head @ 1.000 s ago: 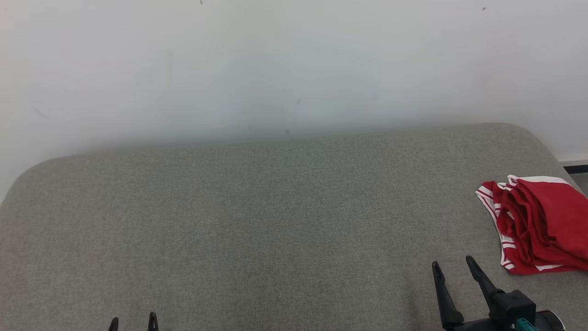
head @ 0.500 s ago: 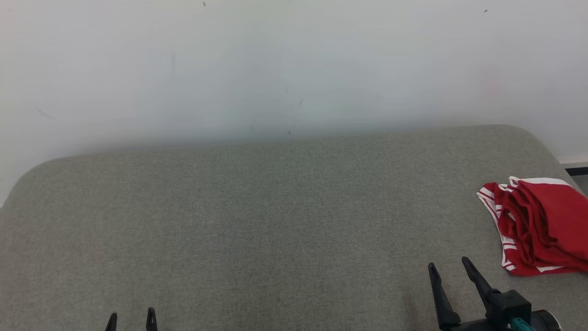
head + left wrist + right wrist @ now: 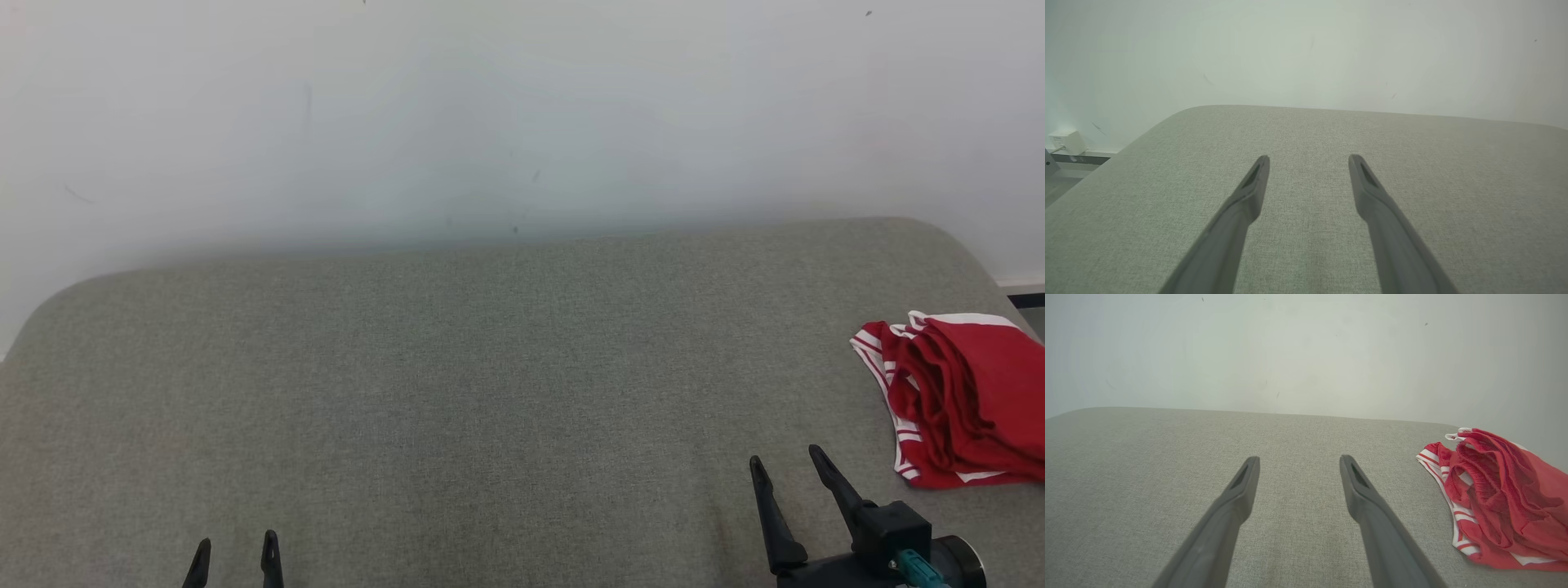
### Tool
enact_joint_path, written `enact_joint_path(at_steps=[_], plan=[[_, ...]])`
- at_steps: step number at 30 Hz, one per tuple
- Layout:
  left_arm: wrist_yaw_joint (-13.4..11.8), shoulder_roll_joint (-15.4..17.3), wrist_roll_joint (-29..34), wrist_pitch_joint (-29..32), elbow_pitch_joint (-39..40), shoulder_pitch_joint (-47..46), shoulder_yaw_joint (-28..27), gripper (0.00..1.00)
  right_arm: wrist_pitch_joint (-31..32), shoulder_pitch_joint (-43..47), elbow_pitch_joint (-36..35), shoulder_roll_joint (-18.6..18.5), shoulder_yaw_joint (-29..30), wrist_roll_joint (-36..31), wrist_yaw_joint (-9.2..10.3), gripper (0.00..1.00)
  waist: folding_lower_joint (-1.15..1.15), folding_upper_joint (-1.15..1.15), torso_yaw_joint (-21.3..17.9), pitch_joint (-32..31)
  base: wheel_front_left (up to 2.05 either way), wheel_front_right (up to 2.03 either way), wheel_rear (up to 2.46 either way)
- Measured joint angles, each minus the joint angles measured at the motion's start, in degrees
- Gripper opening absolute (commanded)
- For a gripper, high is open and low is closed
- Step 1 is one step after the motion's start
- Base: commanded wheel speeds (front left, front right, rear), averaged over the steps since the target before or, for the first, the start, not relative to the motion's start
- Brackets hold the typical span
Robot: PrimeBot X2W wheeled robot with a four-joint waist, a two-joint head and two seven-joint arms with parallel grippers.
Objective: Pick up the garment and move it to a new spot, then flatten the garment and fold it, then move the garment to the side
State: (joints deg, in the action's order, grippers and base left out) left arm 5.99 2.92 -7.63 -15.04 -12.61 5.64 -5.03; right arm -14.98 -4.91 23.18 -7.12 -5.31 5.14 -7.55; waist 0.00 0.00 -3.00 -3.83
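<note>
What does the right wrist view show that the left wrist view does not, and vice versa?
Right wrist view, not the left: the red garment with white stripes, bunched on the grey fabric surface to the right of the open right gripper. Left wrist view, not the right: the open left gripper and a small white box low by the pale wall at the left. Both: that surface and the wall behind it.

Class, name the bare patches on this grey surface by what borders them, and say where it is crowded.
Widest bare patch: the grey surface from the wall down to the open left gripper and right gripper. A narrow strip lies between the right gripper and the red garment. Crowded: the right edge, where the garment sits bunched.
</note>
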Motion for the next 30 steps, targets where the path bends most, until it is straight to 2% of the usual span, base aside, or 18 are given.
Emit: enact_joint_path(at_steps=[17,18,25,30], plan=[[-0.6,0.0,0.0,0.0,-0.1,0.0,0.3,1.0,0.0,-0.2,0.2,0.3,-0.3,0.5,0.0,1.0,0.0,0.0,0.2,0.3,0.0,0.0,0.0],[-0.7,0.0,0.0,0.0,-0.1,0.0,0.3,0.0,0.0,-0.3,0.2,0.3,-0.4,0.5,0.0,0.0,0.0,0.0,0.2,0.3,0.0,0.0,0.0],[-0.6,-0.4,-0.4,0.8,-3.8,1.2,0.3,0.0,0.9,3.0,3.7,0.7,-0.4,1.3,-0.01,0.0,0.0,0.01,0.2,0.3,0.0,0.0,0.0],[-0.4,-0.5,-6.3,2.4,-4.0,0.9,0.0,0.0,2.5,2.8,3.2,0.9,0.6,6.9,-0.01,0.0,0.01,0.0,0.3,0.5,0.0,0.0,0.0]])
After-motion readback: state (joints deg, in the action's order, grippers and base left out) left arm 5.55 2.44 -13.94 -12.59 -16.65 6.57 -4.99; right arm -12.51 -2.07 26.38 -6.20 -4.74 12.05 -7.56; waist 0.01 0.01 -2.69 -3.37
